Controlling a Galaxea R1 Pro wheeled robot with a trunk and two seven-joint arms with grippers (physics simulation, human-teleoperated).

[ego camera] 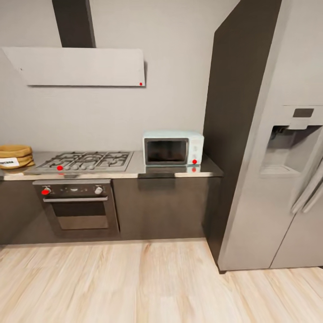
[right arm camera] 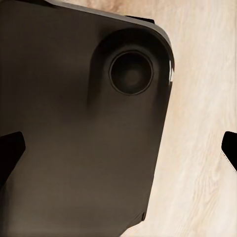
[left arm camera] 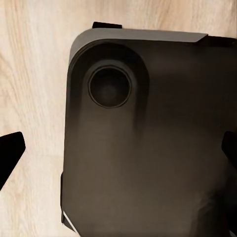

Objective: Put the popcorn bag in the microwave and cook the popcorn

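The tan popcorn bag point(ego camera: 14, 156) with its white label sits at the far left end of the grey countertop point(ego camera: 134, 169), partly cut off by the head view's edge. At the countertop's right end stands the mint-blue microwave point(ego camera: 173, 148), its dark glass door shut and a red light at its lower right. My left gripper point(left arm camera: 121, 150) hangs open over my own dark base, its fingertips point(left arm camera: 11, 150) wide apart with nothing between them. My right gripper point(right arm camera: 121, 148) is open too, above the base and the wood floor.
A gas hob point(ego camera: 85, 160) lies between bag and microwave, with a built-in oven point(ego camera: 78, 208) below and a range hood point(ego camera: 80, 66) above. A tall grey fridge point(ego camera: 278, 157) stands right of the counter. Pale wood floor point(ego camera: 134, 282) stretches between me and the cabinets.
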